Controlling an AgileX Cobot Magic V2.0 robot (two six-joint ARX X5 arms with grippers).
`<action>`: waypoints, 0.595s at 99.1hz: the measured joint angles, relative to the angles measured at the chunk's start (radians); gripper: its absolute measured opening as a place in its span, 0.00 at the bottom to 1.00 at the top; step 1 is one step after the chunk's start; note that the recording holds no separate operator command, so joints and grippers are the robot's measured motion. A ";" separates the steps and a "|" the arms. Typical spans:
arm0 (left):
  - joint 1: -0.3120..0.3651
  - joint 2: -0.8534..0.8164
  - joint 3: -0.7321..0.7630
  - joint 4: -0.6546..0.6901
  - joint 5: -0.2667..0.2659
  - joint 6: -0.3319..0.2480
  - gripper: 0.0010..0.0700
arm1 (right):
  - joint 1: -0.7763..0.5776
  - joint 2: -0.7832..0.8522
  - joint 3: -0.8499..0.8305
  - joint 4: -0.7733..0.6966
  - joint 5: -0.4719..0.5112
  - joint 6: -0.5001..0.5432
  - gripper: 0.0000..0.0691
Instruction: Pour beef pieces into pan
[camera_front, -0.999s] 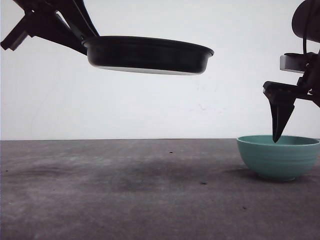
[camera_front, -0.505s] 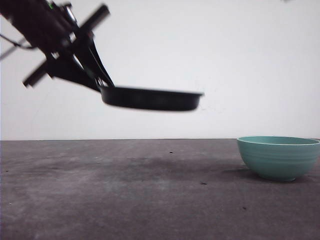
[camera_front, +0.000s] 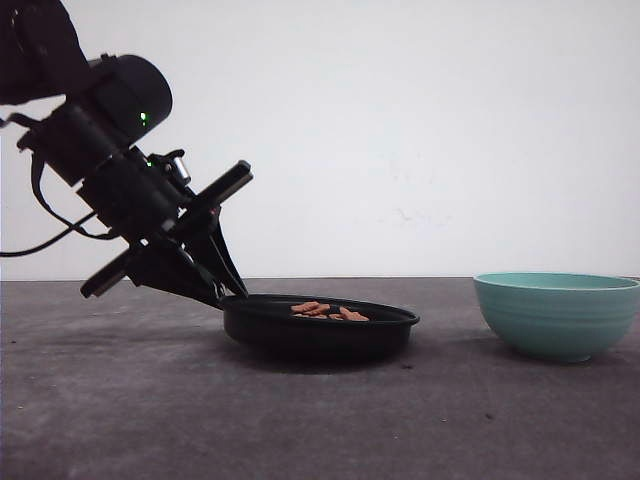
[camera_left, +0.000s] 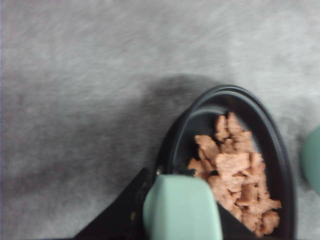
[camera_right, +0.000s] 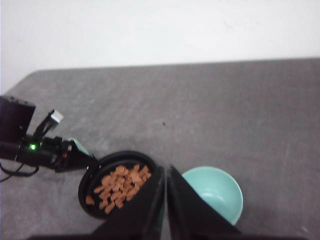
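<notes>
Front view: the left gripper (camera_front: 215, 290) fingers are pinching the pan (camera_front: 318, 328) handle. Pan is sitting on the worktop (camera_front: 320, 420), left of the bowl (camera_front: 557, 313), holding the beef pieces (camera_front: 328, 311). Pouring looks done. Right gripper (camera_right: 166, 200) fingers are pressing together.

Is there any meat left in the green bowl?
No, the right wrist view looks down into the teal bowl and its inside is bare, while the beef pieces lie heaped in the black pan beside it.
</notes>
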 joint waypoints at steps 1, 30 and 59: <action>0.000 0.001 0.000 0.002 0.000 0.000 0.06 | 0.000 0.000 0.000 -0.003 0.000 0.000 0.01; 0.000 0.006 0.000 0.022 0.001 -0.002 0.29 | 0.000 0.000 0.000 -0.016 -0.001 0.015 0.01; 0.011 -0.013 0.006 -0.069 0.002 -0.019 0.99 | 0.000 0.000 0.000 -0.003 -0.001 0.016 0.01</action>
